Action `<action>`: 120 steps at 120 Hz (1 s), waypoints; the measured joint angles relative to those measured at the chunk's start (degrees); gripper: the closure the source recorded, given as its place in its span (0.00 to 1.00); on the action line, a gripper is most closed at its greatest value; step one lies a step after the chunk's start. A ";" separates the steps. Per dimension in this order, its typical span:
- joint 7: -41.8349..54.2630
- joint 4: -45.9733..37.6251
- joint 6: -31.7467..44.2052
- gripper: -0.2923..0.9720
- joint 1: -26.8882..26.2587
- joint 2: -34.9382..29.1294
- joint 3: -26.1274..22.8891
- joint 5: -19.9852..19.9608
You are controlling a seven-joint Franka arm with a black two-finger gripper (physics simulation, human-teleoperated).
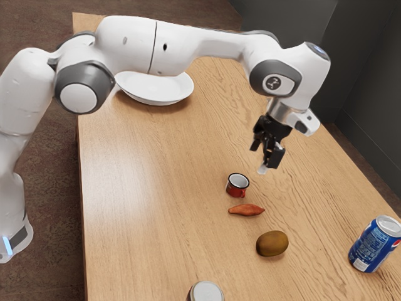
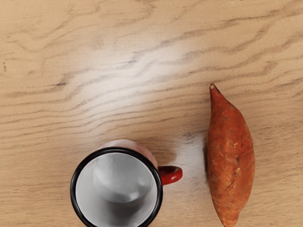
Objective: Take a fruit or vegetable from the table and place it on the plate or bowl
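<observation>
An orange sweet potato (image 1: 246, 210) lies on the wooden table, just in front of a small red enamel mug (image 1: 237, 184). A brown kiwi (image 1: 272, 243) sits a little nearer the front edge. The white plate (image 1: 158, 88) rests at the far end, behind the arm. My gripper (image 1: 268, 160) hangs in the air above and to the exterior view's right of the mug, holding nothing; its fingers are apart. In the wrist view the sweet potato (image 2: 230, 153) lies beside the mug (image 2: 117, 187), whose handle points toward it.
A blue soda can (image 1: 374, 243) stands upright near the exterior view's right edge. A grey-topped can (image 1: 205, 292) is at the front edge. Open wood stretches between the mug and the plate.
</observation>
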 joint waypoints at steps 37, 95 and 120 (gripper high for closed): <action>-12.49 -3.31 3.50 0.23 -5.54 1.30 0.13 0.11; -22.96 -9.02 8.07 0.24 -7.00 1.11 0.17 0.16; -25.56 -11.55 8.98 0.25 -8.13 0.74 0.18 0.04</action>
